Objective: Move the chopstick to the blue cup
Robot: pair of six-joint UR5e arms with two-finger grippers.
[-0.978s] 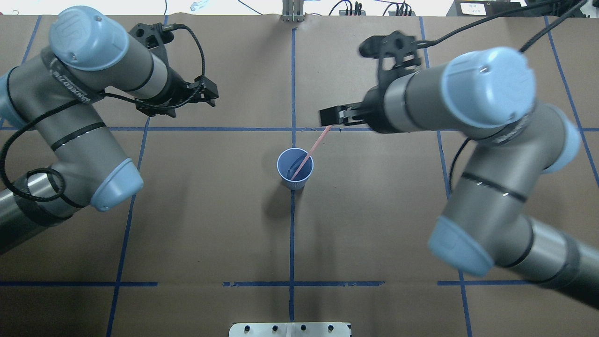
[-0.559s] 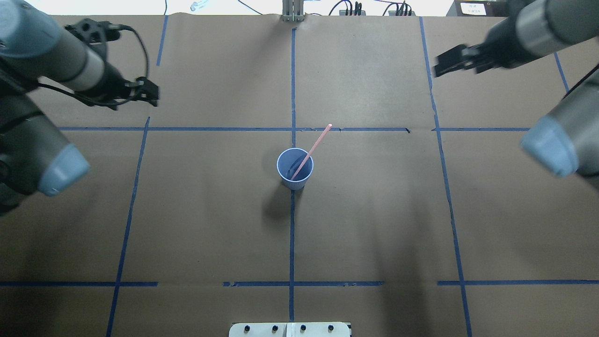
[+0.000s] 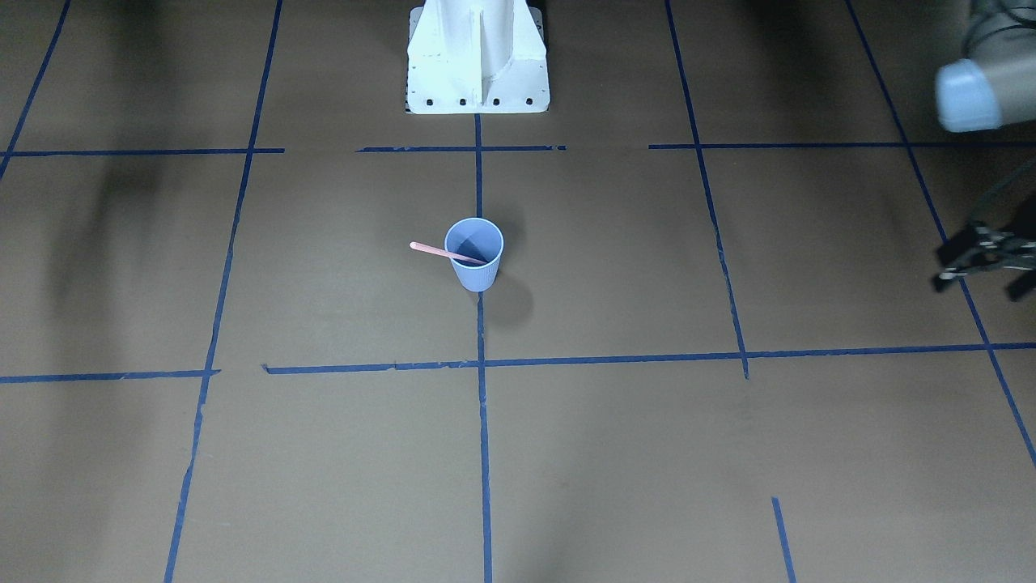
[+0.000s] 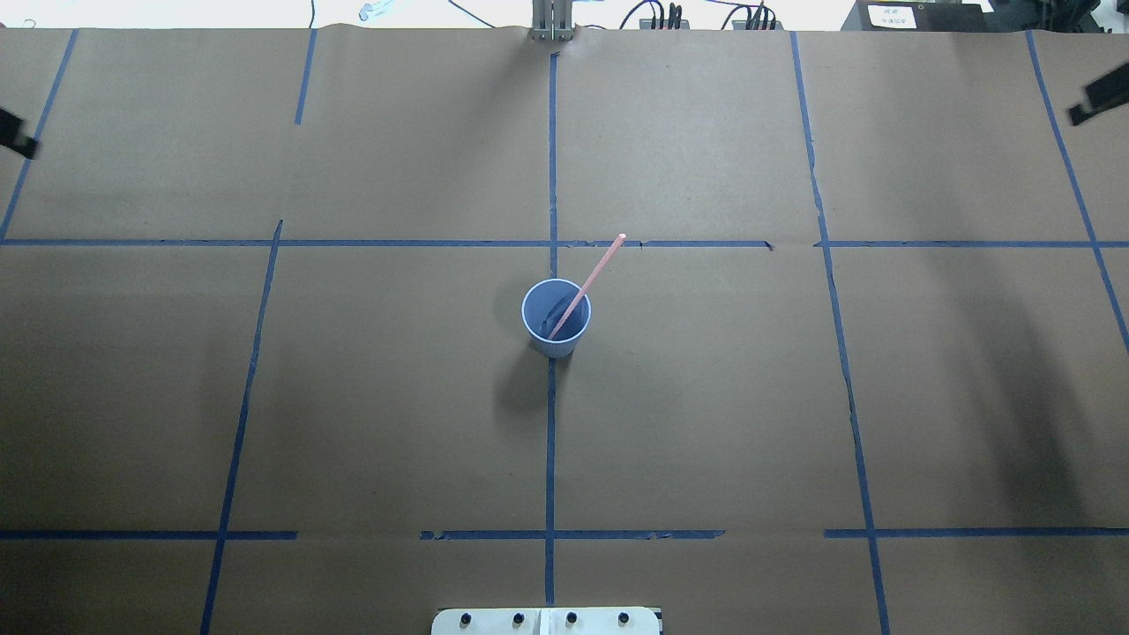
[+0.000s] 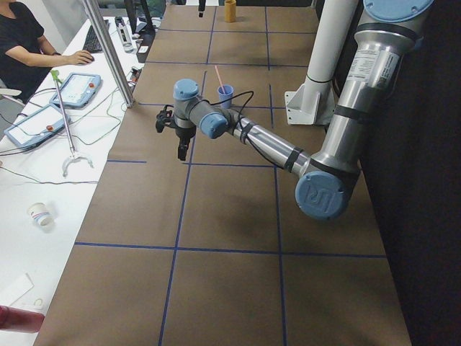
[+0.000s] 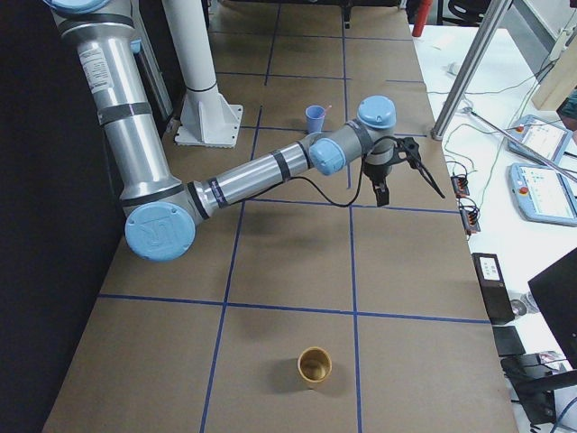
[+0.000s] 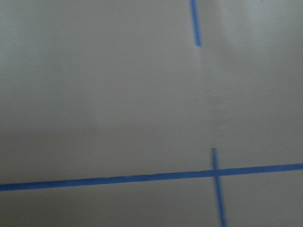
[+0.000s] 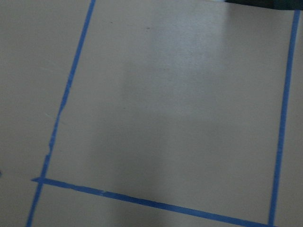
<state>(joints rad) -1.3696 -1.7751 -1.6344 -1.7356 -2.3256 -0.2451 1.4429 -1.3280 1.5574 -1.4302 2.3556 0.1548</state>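
Observation:
The blue cup (image 4: pixel 556 319) stands upright at the table's middle, on the centre tape line. The pale pink chopstick (image 4: pixel 596 267) leans inside it, its lower end in the cup and its upper end over the rim; nothing holds it. In the front view the cup (image 3: pixel 475 261) and chopstick (image 3: pixel 430 249) show the same. My left gripper (image 3: pixel 982 279) hovers far off at the table's left side, fingers apart and empty. Only a tip of my right gripper (image 4: pixel 1098 95) shows at the overhead view's right edge; in the right side view the right gripper (image 6: pixel 406 188) has its fingers spread, holding nothing.
The white robot base plate (image 3: pixel 477 77) sits at the near middle edge. A brown cup (image 6: pixel 315 365) stands at the table's right end. A person (image 5: pixel 21 40) sits at a side desk with tablets (image 5: pixel 75 90). Blue tape lines grid the brown table.
The right gripper moved away from the chopstick, which stays leaning in the cup. Both arms swung outward to the table's sides and nearly left the overhead view.

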